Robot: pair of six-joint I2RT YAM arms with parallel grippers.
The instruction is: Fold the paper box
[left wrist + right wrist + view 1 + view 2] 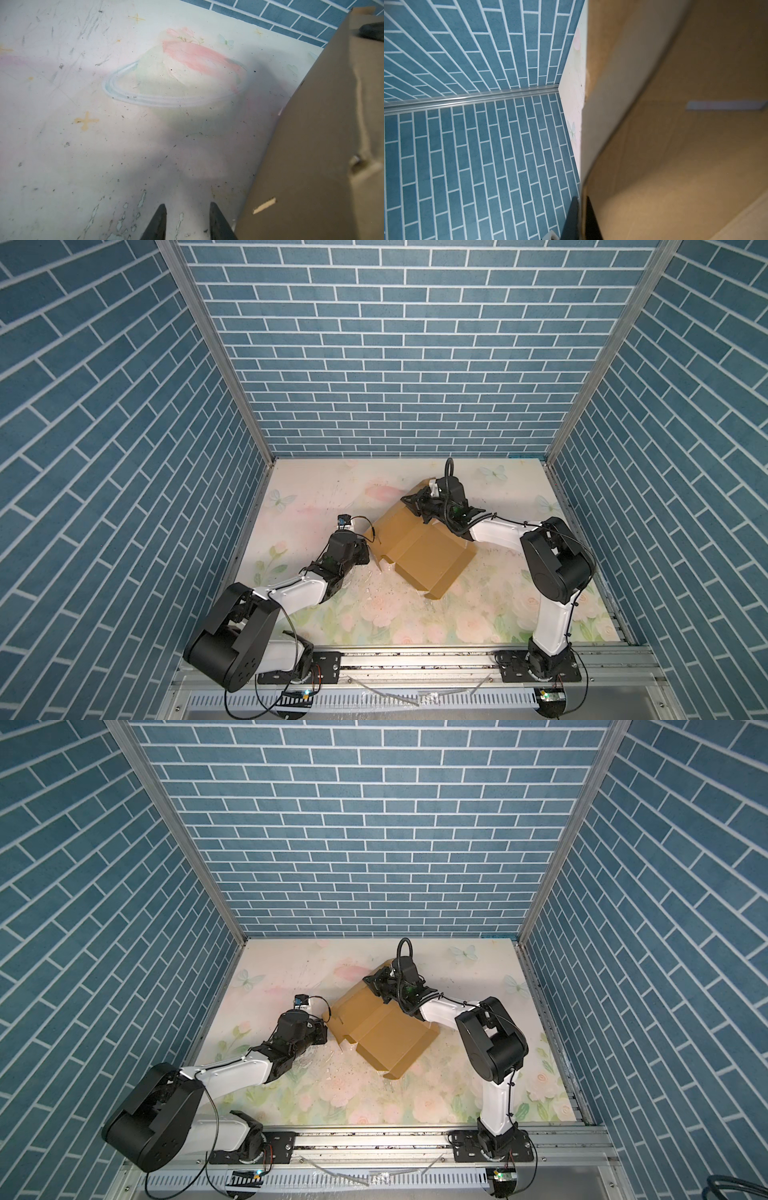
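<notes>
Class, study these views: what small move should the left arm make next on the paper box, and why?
Probably shift the left gripper sideways onto the nearest side wall of the paper box and pinch it. Its fingers stand apart over the table, holding nothing, with cardboard right beside them, while the right gripper is shut on the box's raised far edge.

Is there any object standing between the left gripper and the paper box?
Nothing visible does. In the left wrist view the left gripper is open, and only the table surface lies between it and the paper box beside it.
</notes>
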